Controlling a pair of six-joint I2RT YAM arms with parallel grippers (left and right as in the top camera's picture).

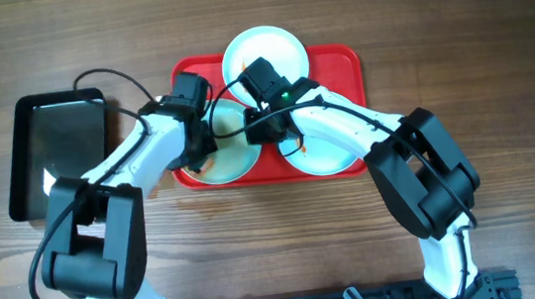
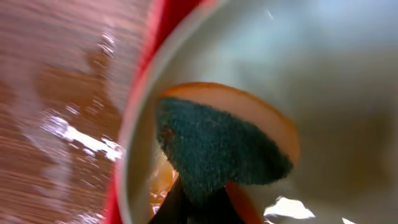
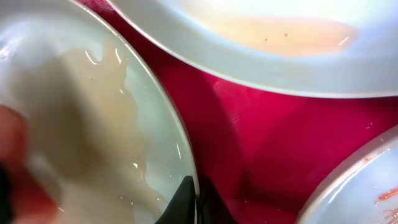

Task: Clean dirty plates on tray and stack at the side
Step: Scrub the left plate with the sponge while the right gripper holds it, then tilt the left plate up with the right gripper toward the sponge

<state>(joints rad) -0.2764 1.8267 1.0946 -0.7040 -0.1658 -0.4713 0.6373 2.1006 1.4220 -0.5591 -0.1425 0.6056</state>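
Three white plates lie on the red tray [image 1: 343,62]: one at the back [image 1: 262,50], one front left [image 1: 234,158], one front right [image 1: 328,153] with orange smears. My left gripper [image 1: 199,160] is shut on a green and orange sponge [image 2: 217,146], which is pressed into the front-left plate [image 2: 323,81] near its rim. My right gripper [image 3: 198,202] is shut on that same plate's rim [image 3: 177,137], one finger inside and one outside. In the overhead view the right gripper [image 1: 251,129] sits at the plate's far right edge. A wet film covers this plate.
A black rectangular pan [image 1: 59,151] stands on the wooden table left of the tray. In the right wrist view the back plate [image 3: 280,37] carries an orange smear, and the front-right plate [image 3: 364,186] shows at the corner, with bare tray [image 3: 280,137] between them.
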